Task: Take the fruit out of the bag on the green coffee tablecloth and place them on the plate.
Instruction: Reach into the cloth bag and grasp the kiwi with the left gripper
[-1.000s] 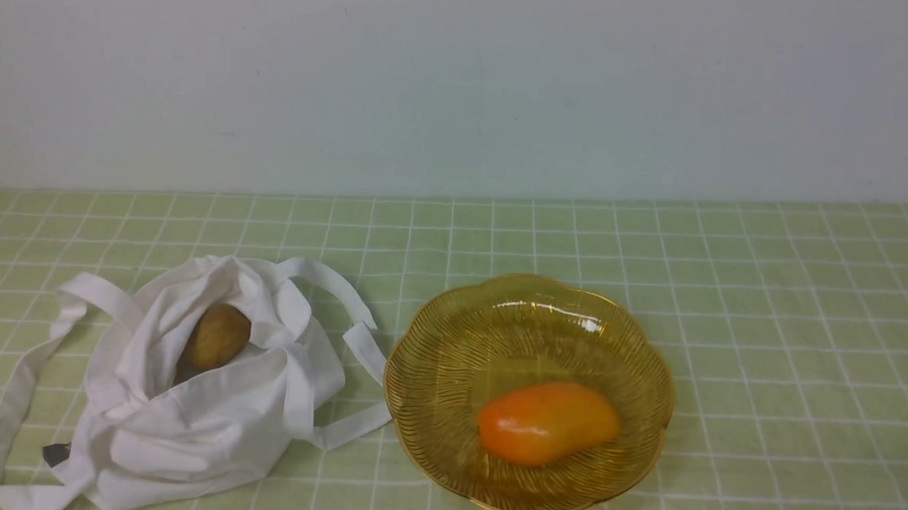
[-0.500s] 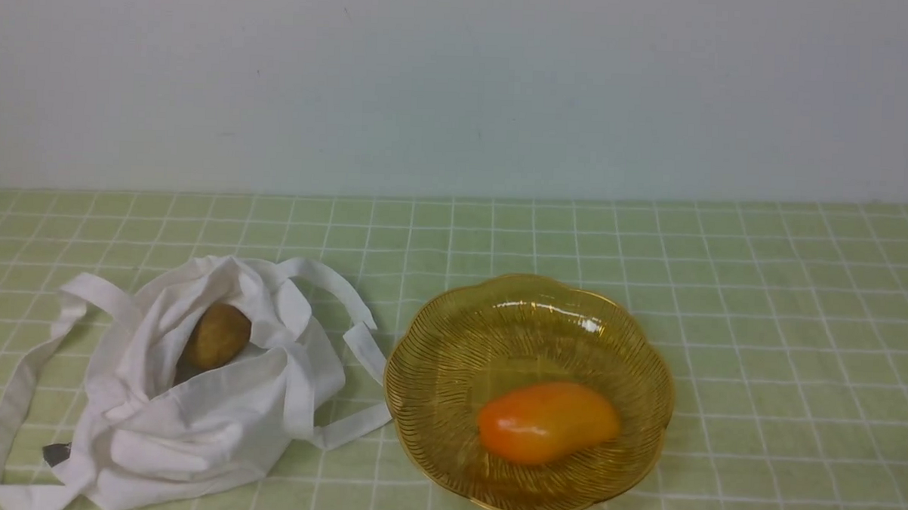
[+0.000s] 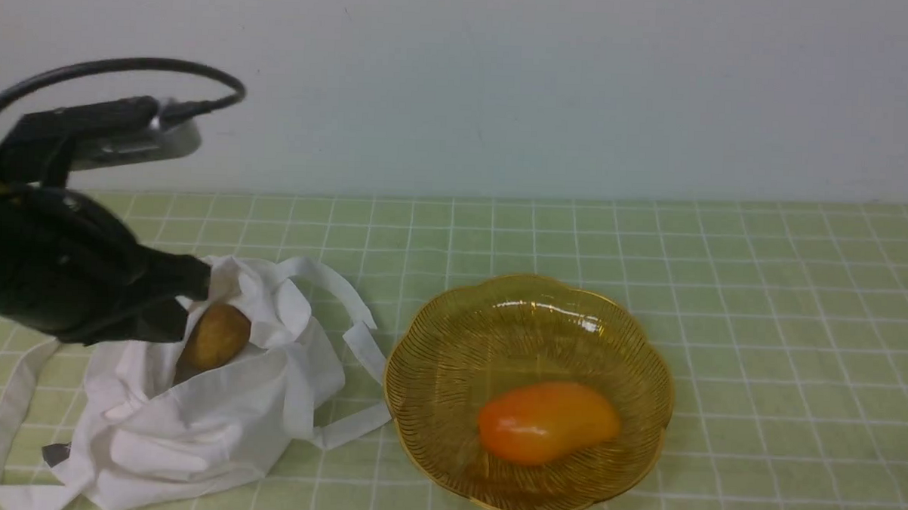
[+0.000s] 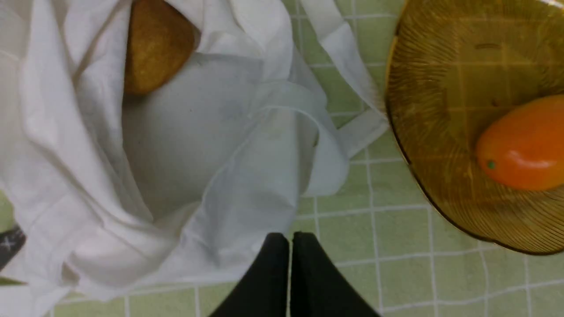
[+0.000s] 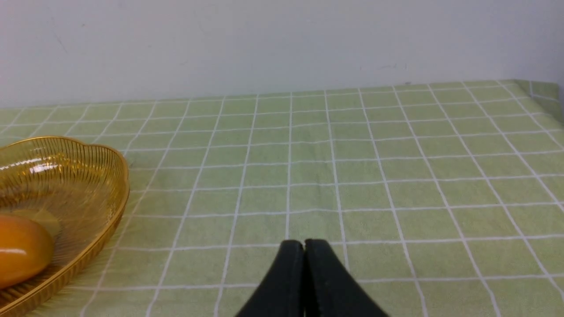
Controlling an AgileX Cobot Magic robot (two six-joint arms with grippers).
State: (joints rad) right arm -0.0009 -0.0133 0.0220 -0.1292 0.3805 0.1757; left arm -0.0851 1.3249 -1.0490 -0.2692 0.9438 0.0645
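Note:
A brownish oval fruit [image 3: 217, 336] lies in the open mouth of the white cloth bag [image 3: 191, 419] on the green coffee tablecloth [image 3: 761, 334]. My left gripper [image 3: 196, 276] hangs over the bag's far left side, shut and empty, its tip just left of the fruit. The left wrist view shows its fingers [image 4: 275, 264] pressed together above the bag [image 4: 198, 145], with the fruit [image 4: 154, 46] farther off. The amber plate [image 3: 428, 337] sits right of the bag. My right gripper [image 5: 304, 243] is shut and empty over bare cloth, right of the plate [image 5: 88, 176].
A glossy orange mango-shaped fruit [image 3: 546, 423] lies in the plate. The bag's long straps [image 3: 347, 296] trail toward the plate and off to the left. A small dark tag [image 3: 56, 452] pokes out under the bag. A pale wall stands behind the table.
My left arm has come into the front view from the left and now hangs over the bag beside the fruit. The bag, the fruit and the plate have not moved.

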